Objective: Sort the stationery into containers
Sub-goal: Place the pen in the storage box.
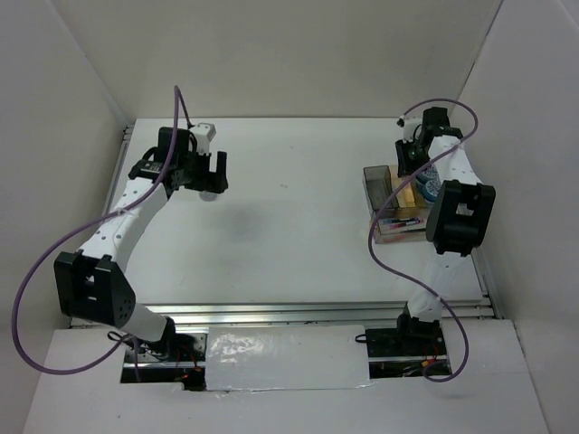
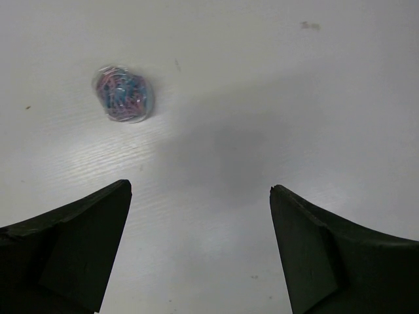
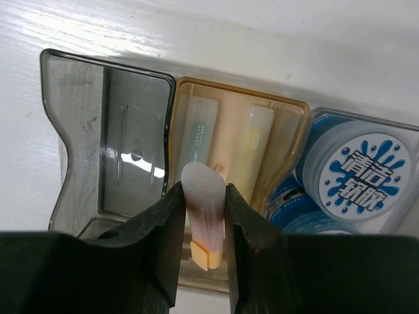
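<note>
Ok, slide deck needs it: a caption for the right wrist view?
Right hand grips a highlighter over the middle compartment of the box.

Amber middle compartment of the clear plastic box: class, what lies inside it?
A pale stubby highlighter and a yellow highlighter lie side by side. The near end of the amber compartment is hidden by the right gripper and the clear-capped orange highlighter it grips.

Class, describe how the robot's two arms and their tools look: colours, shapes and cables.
Both the left arm and the right arm have slim white segments linked by boxy black joints. A thin purple cable loops loosely beside each. The left tool and right tool are matte black, each with two thick, wedge-shaped fingers.
</note>
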{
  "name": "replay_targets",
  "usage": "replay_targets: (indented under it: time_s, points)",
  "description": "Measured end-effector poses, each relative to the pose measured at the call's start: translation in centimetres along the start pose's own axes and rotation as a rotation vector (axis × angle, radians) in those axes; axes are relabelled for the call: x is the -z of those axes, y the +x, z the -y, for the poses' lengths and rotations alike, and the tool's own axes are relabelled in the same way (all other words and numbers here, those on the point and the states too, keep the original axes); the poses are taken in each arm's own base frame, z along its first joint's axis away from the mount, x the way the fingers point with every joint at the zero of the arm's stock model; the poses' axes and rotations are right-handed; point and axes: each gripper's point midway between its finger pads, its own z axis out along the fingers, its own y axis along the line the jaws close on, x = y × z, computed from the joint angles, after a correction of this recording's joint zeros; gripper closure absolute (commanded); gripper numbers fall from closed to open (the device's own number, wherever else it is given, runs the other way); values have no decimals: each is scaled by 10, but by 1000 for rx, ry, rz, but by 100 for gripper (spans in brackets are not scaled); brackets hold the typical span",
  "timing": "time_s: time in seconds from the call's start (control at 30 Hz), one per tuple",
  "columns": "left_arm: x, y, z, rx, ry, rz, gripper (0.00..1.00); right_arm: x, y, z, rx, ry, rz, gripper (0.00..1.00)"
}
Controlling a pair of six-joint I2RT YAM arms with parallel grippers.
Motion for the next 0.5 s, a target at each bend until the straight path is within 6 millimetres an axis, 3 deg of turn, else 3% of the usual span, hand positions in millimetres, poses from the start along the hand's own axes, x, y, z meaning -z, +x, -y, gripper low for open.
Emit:
replay_targets:
  time_s: [0.03,0.17,0.37,0.5]
  points:
    - [-3,2,-8,-4,-21,-10,1,-3,1,0,0,-1,-6,59]
    - [-19,17,-35,-26,-90,-77,1,-12,8,-2,-15,-3,-35,39]
    - [-44,42,-65,-106,-141,-197,1,-12,7,-9,-11,-15,-37,38]
    - [-64,48,-81,-152,-182,-257,1,-8,5,-17,-10,-37,-34,38]
